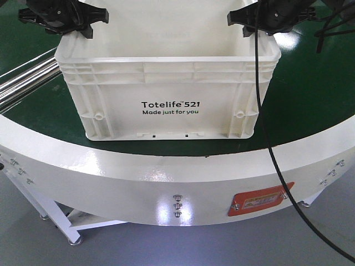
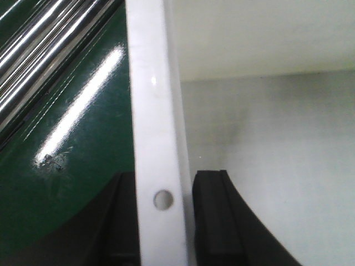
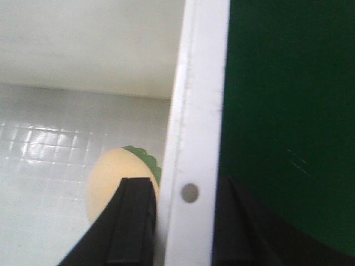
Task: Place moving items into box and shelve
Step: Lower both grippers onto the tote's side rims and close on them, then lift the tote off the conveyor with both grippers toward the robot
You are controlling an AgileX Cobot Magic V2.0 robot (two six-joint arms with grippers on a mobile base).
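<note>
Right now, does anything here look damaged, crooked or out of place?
A black cable hangs across the crate's front right corner, where it might snag. The green surface beside its left wall has a scuffed patch. The crate sits straight.

**Box with one plush fruit inside, held at both side rims**

The white ribbed box stands upright and open-topped on the green surface. Its black print "Totelife 521 Made just for you" faces the front view. My left gripper and my right gripper each clasp a side rim, one finger inside and one outside. The yellow-orange plush fruit, with a green leaf, lies on the gridded floor against the right wall.
</note>
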